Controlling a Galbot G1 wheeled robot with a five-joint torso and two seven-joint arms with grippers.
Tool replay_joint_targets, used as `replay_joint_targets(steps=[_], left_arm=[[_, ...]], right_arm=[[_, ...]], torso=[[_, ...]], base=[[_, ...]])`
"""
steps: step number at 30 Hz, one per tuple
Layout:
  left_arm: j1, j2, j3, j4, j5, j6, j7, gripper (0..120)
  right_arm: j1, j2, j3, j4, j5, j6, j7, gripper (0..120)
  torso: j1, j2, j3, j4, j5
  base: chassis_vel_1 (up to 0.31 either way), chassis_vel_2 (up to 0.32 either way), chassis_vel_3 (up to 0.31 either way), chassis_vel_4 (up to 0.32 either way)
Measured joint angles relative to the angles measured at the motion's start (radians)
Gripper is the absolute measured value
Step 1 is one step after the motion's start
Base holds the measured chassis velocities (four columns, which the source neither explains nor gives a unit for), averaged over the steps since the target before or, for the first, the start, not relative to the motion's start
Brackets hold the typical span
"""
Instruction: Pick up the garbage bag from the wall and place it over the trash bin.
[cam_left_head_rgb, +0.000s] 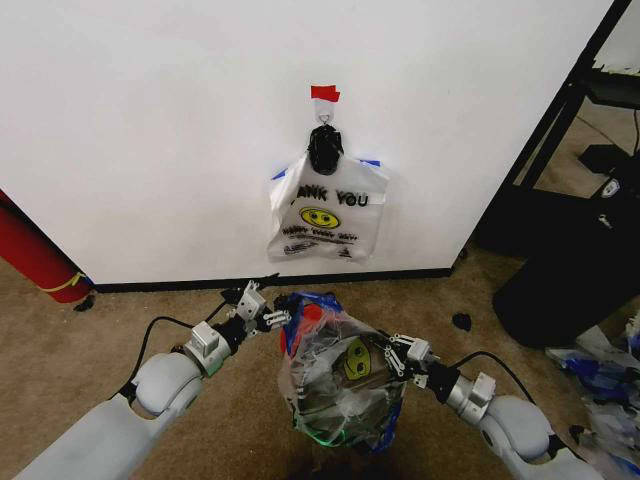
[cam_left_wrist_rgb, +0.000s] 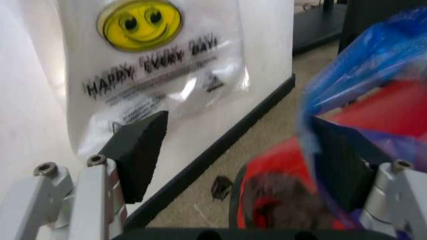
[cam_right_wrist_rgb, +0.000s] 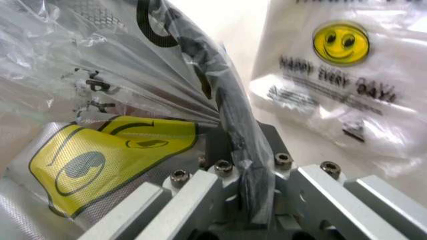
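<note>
The garbage bag (cam_left_head_rgb: 340, 385), clear crinkly plastic with blue patches and a yellow smiley print, is draped over the trash bin (cam_left_head_rgb: 345, 412), which stands on the carpet below the wall (cam_left_head_rgb: 150, 120). My left gripper (cam_left_head_rgb: 262, 312) is open at the bin's left rim, and blue plastic (cam_left_wrist_rgb: 360, 65) lies against one pad. My right gripper (cam_left_head_rgb: 395, 352) is at the bin's right side. In the right wrist view it (cam_right_wrist_rgb: 243, 145) is shut on a loose, gathered fold of the garbage bag (cam_right_wrist_rgb: 100, 90).
A white "THANK YOU" bag (cam_left_head_rgb: 325, 215) and a black bundle (cam_left_head_rgb: 325, 150) hang from a hook under red tape (cam_left_head_rgb: 324, 93). A black baseboard (cam_left_head_rgb: 180, 284) runs along the wall. A red roll (cam_left_head_rgb: 30, 250) leans at left. A black bulk (cam_left_head_rgb: 570, 270) and loose plastic (cam_left_head_rgb: 600, 370) lie at right.
</note>
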Motion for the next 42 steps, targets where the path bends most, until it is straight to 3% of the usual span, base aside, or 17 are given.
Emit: replay_joint_targets(steps=[7, 10, 12, 16, 19, 22, 26, 31, 36, 42], left_arm=[[-0.015, -0.009, 0.004, 0.029, 0.002, -0.039, 0.037, 97], [-0.016, -0.009, 0.000, 0.030, -0.010, -0.060, 0.056, 99], [-0.015, -0.014, -0.028, 0.027, -0.117, -0.147, 0.069, 100], [-0.003, -0.026, -0.050, 0.022, -0.192, -0.221, 0.082, 100], [0.005, -0.037, -0.054, 0.017, -0.224, -0.246, 0.070, 100], [0.031, -0.048, -0.053, -0.024, -0.277, -0.249, 0.044, 100], [0.090, -0.050, -0.040, -0.104, -0.290, -0.187, -0.033, 100], [0.214, -0.050, 0.001, -0.253, -0.301, 0.040, -0.270, 100], [0.313, -0.048, 0.020, -0.336, -0.382, 0.116, -0.306, 100], [0.328, -0.073, 0.054, -0.367, -0.474, 0.164, -0.300, 98]], right_arm=[[0.006, -0.001, 0.017, -0.024, 0.127, -0.003, -0.035, 0], [0.006, -0.002, 0.015, -0.028, 0.152, -0.019, -0.004, 0], [-0.002, -0.001, -0.005, -0.035, 0.185, -0.090, 0.110, 0], [-0.006, 0.012, -0.034, -0.031, 0.222, -0.160, 0.255, 0], [-0.009, 0.020, -0.051, -0.009, 0.242, -0.200, 0.360, 0], [-0.014, 0.037, -0.078, 0.047, 0.318, -0.253, 0.572, 0], [-0.015, 0.061, -0.090, 0.108, 0.409, -0.264, 0.736, 0], [-0.026, 0.090, -0.087, 0.151, 0.468, -0.183, 0.868, 0], [-0.026, 0.105, -0.088, 0.154, 0.501, -0.124, 0.891, 0], [-0.027, 0.123, -0.088, 0.154, 0.537, -0.096, 0.891, 0]], torso=[[0.000, 0.000, 0.000, -0.0001, 0.0001], [0.000, 0.000, 0.000, -0.0001, 0.0000], [0.000, 0.000, 0.000, -0.0001, 0.0000], [0.000, 0.000, 0.000, -0.0001, 0.0001], [0.000, 0.000, 0.000, 0.0000, 0.0000], [0.000, 0.000, 0.000, -0.0005, 0.0000], [0.000, 0.000, 0.000, 0.0003, 0.0000], [0.000, 0.000, 0.000, -0.0003, 0.0001], [0.000, 0.000, 0.000, 0.0002, 0.0000], [0.000, 0.000, 0.000, 0.0000, 0.0000]], base=[[0.000, 0.000, 0.000, 0.000], [0.000, 0.000, 0.000, 0.000], [0.000, 0.000, 0.000, 0.000], [0.000, 0.000, 0.000, 0.000], [0.000, 0.000, 0.000, 0.000], [0.000, 0.000, 0.000, 0.000], [0.000, 0.000, 0.000, 0.000], [0.000, 0.000, 0.000, 0.000], [0.000, 0.000, 0.000, 0.000], [0.000, 0.000, 0.000, 0.000]])
